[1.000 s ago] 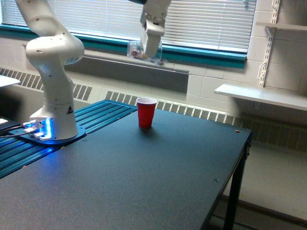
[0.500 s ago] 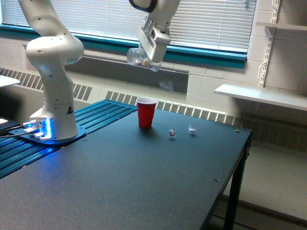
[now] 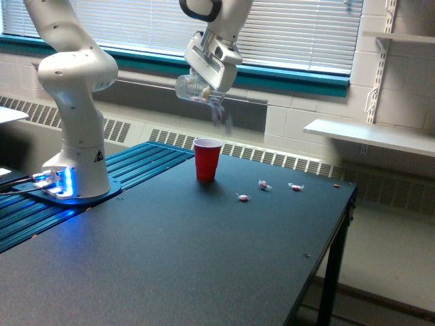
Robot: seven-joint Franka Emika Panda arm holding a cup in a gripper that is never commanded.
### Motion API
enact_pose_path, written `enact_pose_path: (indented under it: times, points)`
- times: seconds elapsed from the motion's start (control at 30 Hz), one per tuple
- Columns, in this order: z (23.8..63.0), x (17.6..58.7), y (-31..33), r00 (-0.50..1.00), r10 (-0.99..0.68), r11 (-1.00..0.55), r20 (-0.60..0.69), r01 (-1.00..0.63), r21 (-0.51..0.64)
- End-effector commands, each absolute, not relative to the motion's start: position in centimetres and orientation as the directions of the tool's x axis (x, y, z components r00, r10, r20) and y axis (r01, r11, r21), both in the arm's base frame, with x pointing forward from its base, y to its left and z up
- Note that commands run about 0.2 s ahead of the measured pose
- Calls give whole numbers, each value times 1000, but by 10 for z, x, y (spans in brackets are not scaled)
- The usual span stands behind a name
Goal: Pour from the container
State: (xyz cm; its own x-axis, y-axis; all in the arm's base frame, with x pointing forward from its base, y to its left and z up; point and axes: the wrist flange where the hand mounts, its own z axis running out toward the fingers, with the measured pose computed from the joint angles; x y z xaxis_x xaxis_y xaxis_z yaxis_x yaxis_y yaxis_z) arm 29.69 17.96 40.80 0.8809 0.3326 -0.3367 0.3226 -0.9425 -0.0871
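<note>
From the exterior view, the pincer [image 3: 204, 76] at upper centre grips the container [image 3: 191, 87], tipped on its side above the red cup [image 3: 207, 159]. A blur of pieces [image 3: 219, 114] falls from it; three candies [image 3: 242, 197] lie on the desk [image 3: 204, 258]. Pouring is underway, I'd say; next needs the mouth centred over the cup.

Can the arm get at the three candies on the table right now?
Probably not as is: the tool is shut on the clear container, held tipped above the red cup. The candies lie in the open on the table, nothing blocking.
</note>
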Motion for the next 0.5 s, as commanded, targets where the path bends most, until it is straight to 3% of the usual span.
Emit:
enact_pose_path:
  times: [0.03,0.5]
  points:
    - [407,288,187,829,467,-877,-308,478,-45]
    - [400,283,187,805,509,-844,-305,537,8]
